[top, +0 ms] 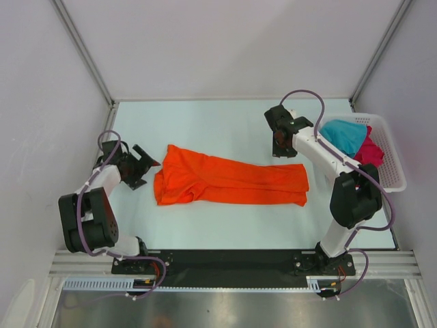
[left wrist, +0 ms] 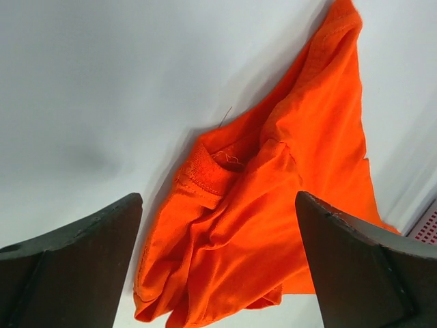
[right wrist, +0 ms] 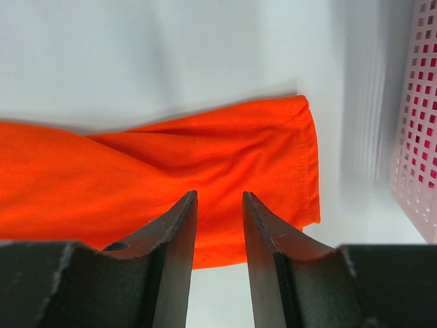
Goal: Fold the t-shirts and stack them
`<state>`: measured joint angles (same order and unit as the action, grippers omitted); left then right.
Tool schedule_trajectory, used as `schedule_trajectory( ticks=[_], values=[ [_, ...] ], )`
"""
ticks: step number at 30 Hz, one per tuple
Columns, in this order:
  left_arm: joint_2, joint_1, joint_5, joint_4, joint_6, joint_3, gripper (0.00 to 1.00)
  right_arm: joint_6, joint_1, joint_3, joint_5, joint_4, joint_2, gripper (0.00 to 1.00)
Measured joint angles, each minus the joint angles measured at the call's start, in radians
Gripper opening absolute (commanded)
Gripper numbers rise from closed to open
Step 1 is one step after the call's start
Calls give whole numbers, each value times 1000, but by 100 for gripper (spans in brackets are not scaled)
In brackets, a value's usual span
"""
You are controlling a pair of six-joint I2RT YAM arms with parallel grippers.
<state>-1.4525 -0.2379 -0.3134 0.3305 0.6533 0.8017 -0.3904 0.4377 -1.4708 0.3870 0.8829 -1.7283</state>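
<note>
An orange t-shirt (top: 229, 183) lies on the table as a long, narrow band running left to right, with its collar end at the left (left wrist: 273, 205) and its hem end at the right (right wrist: 136, 184). My left gripper (top: 143, 166) sits just off the shirt's left end, and its jaws (left wrist: 217, 198) stand wide open with nothing in them. My right gripper (top: 283, 147) hovers behind the shirt's right end. Its fingers (right wrist: 219, 195) are a narrow gap apart and hold nothing. A teal t-shirt (top: 343, 134) and a magenta t-shirt (top: 369, 152) lie bunched in the basket.
A white slotted basket (top: 392, 164) stands at the table's right edge, and its wall (right wrist: 416, 137) is close to the shirt's hem. White enclosure walls and metal posts ring the table.
</note>
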Motion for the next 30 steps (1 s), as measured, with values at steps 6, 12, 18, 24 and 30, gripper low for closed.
schedule_trajectory(
  ticks=[6,12,18,24,30],
  values=[
    [-61,55,-10,-33,3,-42,100,0,0,0,0,1,0,38],
    [-86,103,-46,-111,24,-48,100,0,0,0,0,1,0,38],
    [-108,142,-75,-202,59,-69,28,1,0,0,1,1,0,38],
    [-123,147,-72,-199,81,-115,6,1,-3,0,1,2,0,38],
    [-129,144,-52,-145,77,-78,7,2,-8,0,2,2,0,38]
  ],
)
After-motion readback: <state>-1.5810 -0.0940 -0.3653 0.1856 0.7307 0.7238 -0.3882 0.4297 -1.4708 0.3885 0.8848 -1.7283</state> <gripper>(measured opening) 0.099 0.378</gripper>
